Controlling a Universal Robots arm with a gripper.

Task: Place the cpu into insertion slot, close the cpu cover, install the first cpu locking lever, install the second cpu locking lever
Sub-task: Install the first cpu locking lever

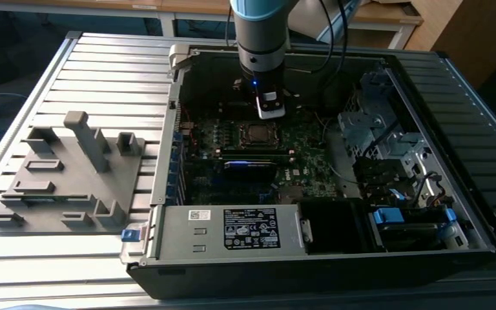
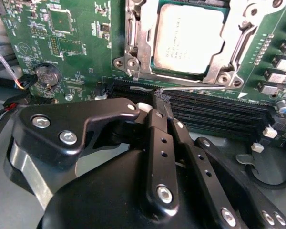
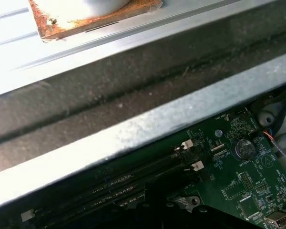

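Cpu (image 2: 188, 38), dull silver square, lies framed by silvery cpu cover (image 2: 142, 45).

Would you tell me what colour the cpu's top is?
The cpu top is dull silver-grey, clearest in the second wrist view.

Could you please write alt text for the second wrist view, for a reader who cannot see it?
The cpu lies on a green motherboard, framed by the silvery cpu cover. In the foreground, the black gripper has its tip close to a thin metal lever beside black memory slots.
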